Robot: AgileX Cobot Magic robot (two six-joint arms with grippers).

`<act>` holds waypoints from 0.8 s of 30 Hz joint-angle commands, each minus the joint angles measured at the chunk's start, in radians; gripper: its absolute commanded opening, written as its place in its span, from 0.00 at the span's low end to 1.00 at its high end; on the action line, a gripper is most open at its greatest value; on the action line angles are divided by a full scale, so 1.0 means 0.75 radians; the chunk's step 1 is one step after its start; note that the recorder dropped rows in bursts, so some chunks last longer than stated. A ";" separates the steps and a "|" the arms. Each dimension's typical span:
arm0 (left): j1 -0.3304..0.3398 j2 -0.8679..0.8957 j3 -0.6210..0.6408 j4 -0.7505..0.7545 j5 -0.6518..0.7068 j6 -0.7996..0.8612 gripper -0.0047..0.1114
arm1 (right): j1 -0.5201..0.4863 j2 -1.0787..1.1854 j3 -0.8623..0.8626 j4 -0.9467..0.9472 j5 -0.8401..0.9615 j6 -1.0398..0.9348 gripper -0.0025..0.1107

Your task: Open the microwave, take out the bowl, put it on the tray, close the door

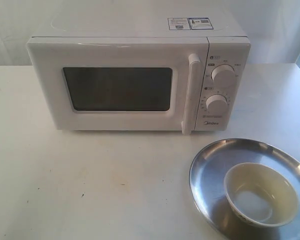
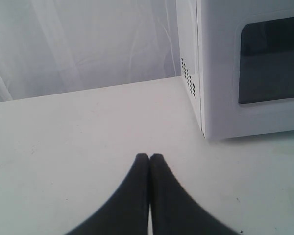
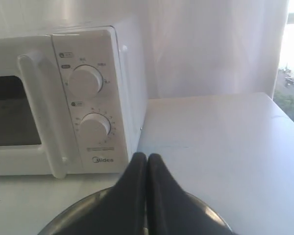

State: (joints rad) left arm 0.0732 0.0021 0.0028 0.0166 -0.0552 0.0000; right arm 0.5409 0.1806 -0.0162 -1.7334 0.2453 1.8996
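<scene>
**Exterior view: door shut, bowl on the tray**

The microwave (image 1: 135, 75) stands on the white table (image 1: 90, 190), filling the frame from about 10 to 1 o'clock. Its door (image 1: 115, 92) lies flush against the body. The tall bar handle (image 1: 191, 92) stands upright just beside the control panel, where the upper knob (image 1: 222, 75) sits above the lower knob (image 1: 216, 104). Two stickers (image 1: 189, 23) lie on the top panel.

The tray (image 1: 205, 175) rests flat on the table at 5 o'clock from the microwave, apart from it and cut off by the frame edge. The bowl (image 1: 260, 200) stands upright inside the tray, toward the tray's 4 o'clock side.

Each gripper shows only in its own wrist view. The left gripper (image 2: 150, 156) has its two dark fingers pressed together tip to tip, gripping nothing. It hangs over bare table near the microwave's window-side front corner. The right gripper (image 3: 147, 155) is likewise closed tip to tip with nothing between the fingers. It sits over the tray's rim, facing the knobs.
</scene>
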 commanded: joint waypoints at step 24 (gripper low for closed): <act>-0.005 -0.003 -0.004 -0.013 -0.005 0.000 0.04 | -0.073 -0.241 0.022 1.927 -0.308 -2.235 0.02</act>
State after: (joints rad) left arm 0.0732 0.0021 0.0028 0.0166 -0.0552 0.0000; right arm 0.4942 0.0056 -0.0043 -0.4363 0.1030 0.3815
